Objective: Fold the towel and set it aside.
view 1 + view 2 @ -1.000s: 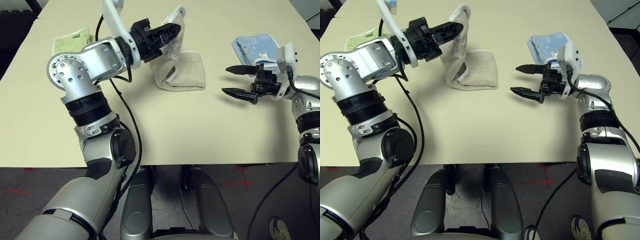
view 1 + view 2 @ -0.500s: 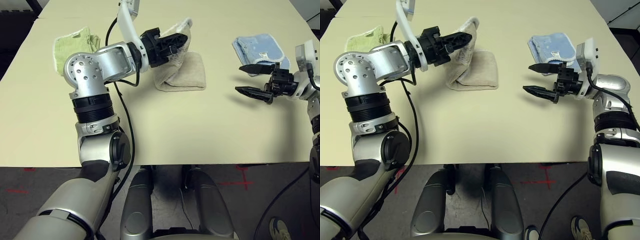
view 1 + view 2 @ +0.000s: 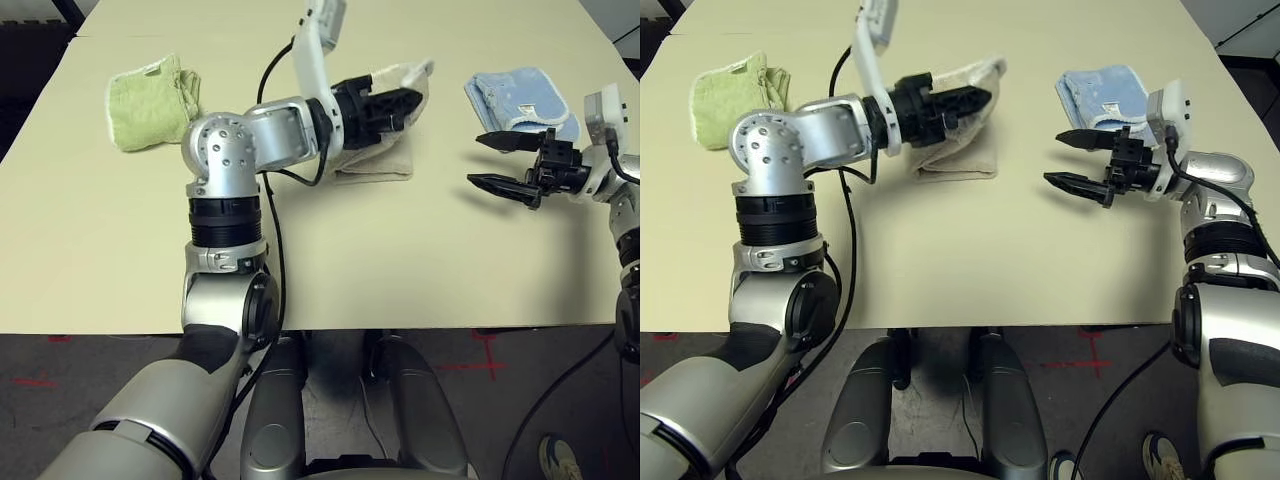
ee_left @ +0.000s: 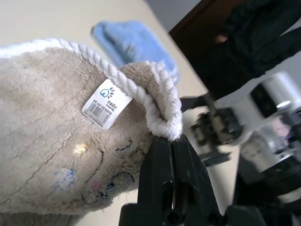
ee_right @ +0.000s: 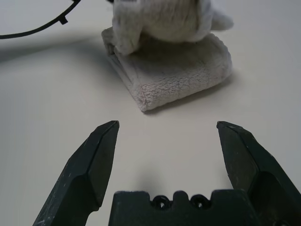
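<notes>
Three cloths lie on the table [image 3: 300, 260]. Near the far edge's middle, the beige towel [image 3: 385, 160] rests folded, one corner lifted and pinched by the left gripper [image 3: 408, 97]. Right gripper [image 3: 482, 161] hovers spread beside it. Green towel [image 3: 150, 87]: far-left; blue towel [image 3: 518, 95]: far-right.

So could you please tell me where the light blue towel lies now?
The light blue towel lies far right on the table, just beyond the open right hand.

Obscured and cut off
Left gripper [image 3: 405, 100] covers part of the towel [image 3: 385, 165]; label [image 4: 106, 103] print too small; person [image 4: 254, 33] cropped, dark
</notes>
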`<state>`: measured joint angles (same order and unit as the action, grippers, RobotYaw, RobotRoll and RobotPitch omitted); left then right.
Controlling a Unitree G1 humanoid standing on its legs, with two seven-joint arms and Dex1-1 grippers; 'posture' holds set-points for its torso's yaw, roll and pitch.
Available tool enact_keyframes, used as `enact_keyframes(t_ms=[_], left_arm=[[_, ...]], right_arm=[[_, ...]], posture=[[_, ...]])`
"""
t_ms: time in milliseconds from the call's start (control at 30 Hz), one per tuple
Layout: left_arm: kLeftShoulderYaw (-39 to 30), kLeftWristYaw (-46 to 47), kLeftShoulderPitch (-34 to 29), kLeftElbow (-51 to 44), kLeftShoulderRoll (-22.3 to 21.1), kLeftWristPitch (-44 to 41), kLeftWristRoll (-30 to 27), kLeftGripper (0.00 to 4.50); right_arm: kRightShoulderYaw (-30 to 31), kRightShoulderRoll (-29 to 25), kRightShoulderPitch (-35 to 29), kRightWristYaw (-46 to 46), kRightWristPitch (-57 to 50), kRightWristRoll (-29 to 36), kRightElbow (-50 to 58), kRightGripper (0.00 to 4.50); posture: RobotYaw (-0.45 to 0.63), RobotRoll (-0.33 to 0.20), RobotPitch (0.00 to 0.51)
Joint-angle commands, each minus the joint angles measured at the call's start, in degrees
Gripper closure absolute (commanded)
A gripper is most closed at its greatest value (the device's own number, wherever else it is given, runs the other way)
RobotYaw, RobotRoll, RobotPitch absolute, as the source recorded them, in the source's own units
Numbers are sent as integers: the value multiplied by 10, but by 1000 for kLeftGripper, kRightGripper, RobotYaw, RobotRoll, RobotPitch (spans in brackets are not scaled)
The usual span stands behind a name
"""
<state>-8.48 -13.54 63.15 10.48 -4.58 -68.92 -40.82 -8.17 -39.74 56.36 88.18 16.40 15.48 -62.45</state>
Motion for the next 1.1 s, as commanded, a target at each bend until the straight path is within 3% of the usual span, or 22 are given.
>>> enact_keyframes(t_ms=[33,133,233,433,567,633,767,933,1067,1100], left_arm=[[42,-17,-10,19,-5,41,43,4474],[60,-23,-12,34,-5,64,68,4474],[77,-29,-12,45,0,90,91,3823],[68,-51,-6,37,20,77,77,1661],[53,-71,8,25,10,47,57,70],[42,-86,18,15,-5,24,41,23],[61,-168,14,-26,-85,30,32,23],[110,-312,-50,-51,-198,192,91,23],[118,-381,-100,-32,-252,303,132,23],[114,-387,-107,-29,-257,308,132,1]], right_arm=[[-5,-3,-4,4,14,-7,-17,0],[-6,-3,-4,6,19,-8,-21,0],[-7,-4,-8,9,25,-9,-23,0],[-8,-7,-11,10,35,-10,-30,0],[-6,-6,-6,9,38,-13,-34,0],[-5,-4,-2,9,38,-15,-36,0],[-5,5,10,1,36,-17,-40,0],[-8,25,32,-33,10,-14,-36,0],[-9,44,37,-28,-7,-5,-20,0],[-8,46,37,-24,-8,-6,-17,178]], posture=[[53,0,266],[53,0,265],[51,0,263],[46,0,257],[47,0,255],[53,0,254],[55,0,254],[57,0,255],[60,0,255],[62,0,254]])
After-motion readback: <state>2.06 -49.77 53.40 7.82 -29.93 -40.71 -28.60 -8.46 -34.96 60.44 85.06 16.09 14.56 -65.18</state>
